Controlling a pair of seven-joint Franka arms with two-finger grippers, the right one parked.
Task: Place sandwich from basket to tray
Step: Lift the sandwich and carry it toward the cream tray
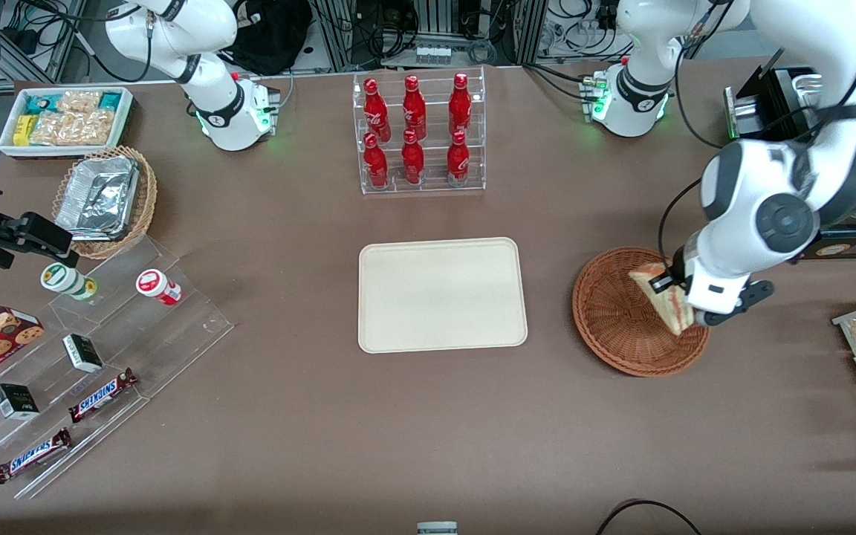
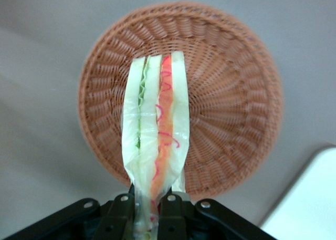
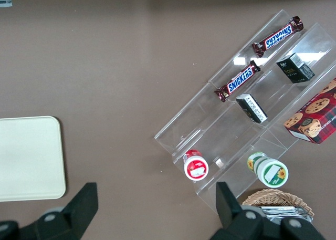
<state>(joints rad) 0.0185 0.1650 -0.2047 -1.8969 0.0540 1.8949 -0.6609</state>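
Gripping the sandwich (image 2: 156, 140), the left gripper (image 2: 149, 208) has its two black fingers (image 2: 122, 211) clamped on the wedge's lower end, one on each bread face. The wedge stands on edge, its cut side facing the wrist camera with green filling in one seam and red-orange in the other. It hangs above the basket (image 2: 226, 108), whose woven floor shows clear around it; whether the tip touches the weave cannot be told. In the front view the gripper (image 1: 684, 312) sits over the basket (image 1: 614, 316), on the part toward the working arm's end of the table, with the sandwich (image 1: 662, 293) held at it. The tray (image 1: 441, 294) lies flat on the table beside the basket, toward the parked arm, and carries nothing.
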